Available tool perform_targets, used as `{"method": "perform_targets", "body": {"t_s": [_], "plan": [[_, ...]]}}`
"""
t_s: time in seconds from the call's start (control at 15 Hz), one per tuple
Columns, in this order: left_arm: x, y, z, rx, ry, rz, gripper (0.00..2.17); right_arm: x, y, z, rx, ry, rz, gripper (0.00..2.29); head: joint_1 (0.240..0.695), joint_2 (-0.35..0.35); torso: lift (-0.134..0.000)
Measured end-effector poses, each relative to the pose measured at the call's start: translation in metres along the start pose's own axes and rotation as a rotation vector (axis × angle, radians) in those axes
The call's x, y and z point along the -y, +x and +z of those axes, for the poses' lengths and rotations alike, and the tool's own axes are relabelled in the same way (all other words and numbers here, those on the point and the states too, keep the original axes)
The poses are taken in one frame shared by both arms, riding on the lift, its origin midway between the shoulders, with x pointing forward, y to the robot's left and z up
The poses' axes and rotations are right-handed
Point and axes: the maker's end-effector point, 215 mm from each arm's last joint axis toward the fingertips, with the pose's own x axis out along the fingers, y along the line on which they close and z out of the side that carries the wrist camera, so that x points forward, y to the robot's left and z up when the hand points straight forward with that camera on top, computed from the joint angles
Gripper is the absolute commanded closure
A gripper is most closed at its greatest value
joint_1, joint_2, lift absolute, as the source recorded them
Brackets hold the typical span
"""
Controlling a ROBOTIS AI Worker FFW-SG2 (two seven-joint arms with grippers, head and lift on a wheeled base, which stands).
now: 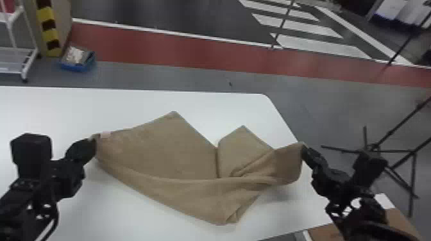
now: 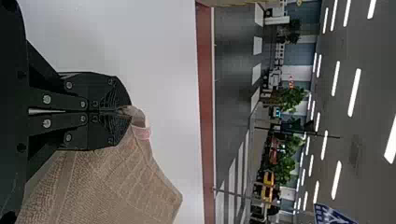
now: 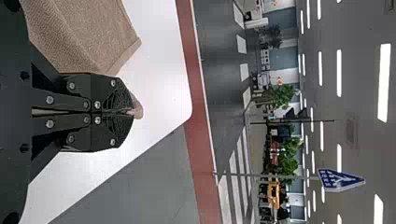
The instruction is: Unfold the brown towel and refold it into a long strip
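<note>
The brown towel [image 1: 154, 157] was on the white table [image 1: 48, 109], stretched between the 2 grippers and only partly opened out. Its far side rose into 2 angular peaks, the larger toward the left, the smaller toward the right, with a deep V between them. From the bottom of that V, a narrow dark crease ran toward the near side. Long, soft folds swept across the near part, which sagged into a blunt, layered point. The right end was more rumpled, its cloth turned over in overlapping, rounded folds, and a faint shadow showed on the table beside it.

The left gripper [image 1: 93, 142] had its fingers closed together on the towel's left corner, just beside a small pale pink tag [image 1: 105, 134]. The right gripper [image 1: 304, 149] was likewise closed, with the right corner pinched between its fingertips and a small rounded tuft of cloth poking out past them.

The towel was a dull tan, matt and soft-looking. In the left wrist view its surface showed a coarse, nubbly weave marked with a grid of lines; in the right wrist view it had a fine, grainy nap and a smoother band along the edge near an angular corner. The fingers were black and flat, with textured tips and round metal screws. The tabletop was smooth, with a rounded far corner.
</note>
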Motion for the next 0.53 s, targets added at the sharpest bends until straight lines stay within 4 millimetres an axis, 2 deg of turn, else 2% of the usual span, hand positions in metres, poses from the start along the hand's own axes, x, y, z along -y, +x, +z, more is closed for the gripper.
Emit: {"method": "perform_targets", "body": {"t_s": [0.2,0.27,0.4,0.53], "plan": [[-0.011,-0.029,0.033,0.057,-0.013,0.034,1.63,-0.003,-0.001,0.02,0.031,-0.053,0.026,1.42,0.695,-0.35,-0.123],[-0.022,-0.045,0.046,0.065,-0.015,0.068,1.63,0.001,-0.002,0.031,0.044,-0.076,0.028,1.42,0.695,-0.35,-0.123],[-0.052,-0.083,0.067,0.041,-0.017,0.16,1.63,0.025,-0.009,0.053,0.063,-0.093,0.023,1.42,0.695,-0.347,-0.123],[-0.08,-0.125,0.098,0.078,-0.018,0.25,1.63,0.052,-0.017,0.065,0.053,-0.088,0.022,1.42,0.695,-0.348,-0.123]]}}
